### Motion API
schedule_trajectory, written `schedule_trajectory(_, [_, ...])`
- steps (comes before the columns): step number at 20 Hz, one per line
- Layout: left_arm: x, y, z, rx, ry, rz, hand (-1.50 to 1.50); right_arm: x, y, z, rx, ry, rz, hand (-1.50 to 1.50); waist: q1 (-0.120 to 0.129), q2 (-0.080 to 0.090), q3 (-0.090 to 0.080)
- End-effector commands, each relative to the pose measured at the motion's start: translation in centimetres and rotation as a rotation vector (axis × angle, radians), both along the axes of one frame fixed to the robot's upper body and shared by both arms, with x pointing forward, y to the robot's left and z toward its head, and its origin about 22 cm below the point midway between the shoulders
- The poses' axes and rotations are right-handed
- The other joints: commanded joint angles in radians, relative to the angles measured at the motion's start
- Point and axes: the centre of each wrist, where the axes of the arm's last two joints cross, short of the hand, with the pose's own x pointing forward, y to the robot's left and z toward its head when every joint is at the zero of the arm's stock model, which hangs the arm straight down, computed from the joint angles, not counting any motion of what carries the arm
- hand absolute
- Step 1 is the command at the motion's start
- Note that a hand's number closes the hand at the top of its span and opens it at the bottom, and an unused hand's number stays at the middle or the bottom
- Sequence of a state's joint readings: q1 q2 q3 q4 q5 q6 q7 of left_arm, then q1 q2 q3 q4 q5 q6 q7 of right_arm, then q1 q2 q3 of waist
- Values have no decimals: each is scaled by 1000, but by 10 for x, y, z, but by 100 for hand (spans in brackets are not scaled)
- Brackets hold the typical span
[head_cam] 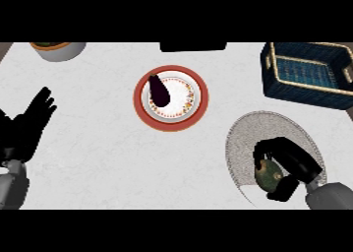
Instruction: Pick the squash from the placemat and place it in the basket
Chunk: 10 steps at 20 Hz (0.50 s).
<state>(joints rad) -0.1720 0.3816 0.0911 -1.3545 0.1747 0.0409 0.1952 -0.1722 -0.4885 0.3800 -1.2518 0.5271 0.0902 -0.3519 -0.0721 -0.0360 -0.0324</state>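
In the lower right of the frame lies a round, pale grey placemat with a finely woven look. On it sits the squash, a dull green, rounded thing with a mottled skin. The right hand, black and glossy, is curled over the squash from above, fingers and thumb wrapped round its sides, hiding much of it.

The basket stands in the upper right, close behind the placemat: a rectangular, dark blue woven basket with a tan rim and a handle slot in its end wall.

At mid-frame is a round plate with a broad terracotta rim and a white centre ringed by small coloured dots; a dark purple, elongated eggplant lies on it.

The left hand rests open at the left edge, fingers straight and pointing up. A grey bowl shows at the upper left. The counter is white with faint marbling. No writing can be read.
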Motion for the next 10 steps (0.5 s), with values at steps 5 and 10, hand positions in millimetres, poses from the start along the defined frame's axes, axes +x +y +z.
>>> schedule_trajectory(5, [-6,-1,1,-7,6,11,0,-19,93,73,481,-178,-175,150,-6,0,26])
schedule_trajectory(10, [-12,-10,-9,-4,6,-2,0,-45,100,151,502,-296,-334,150,12,10,26])
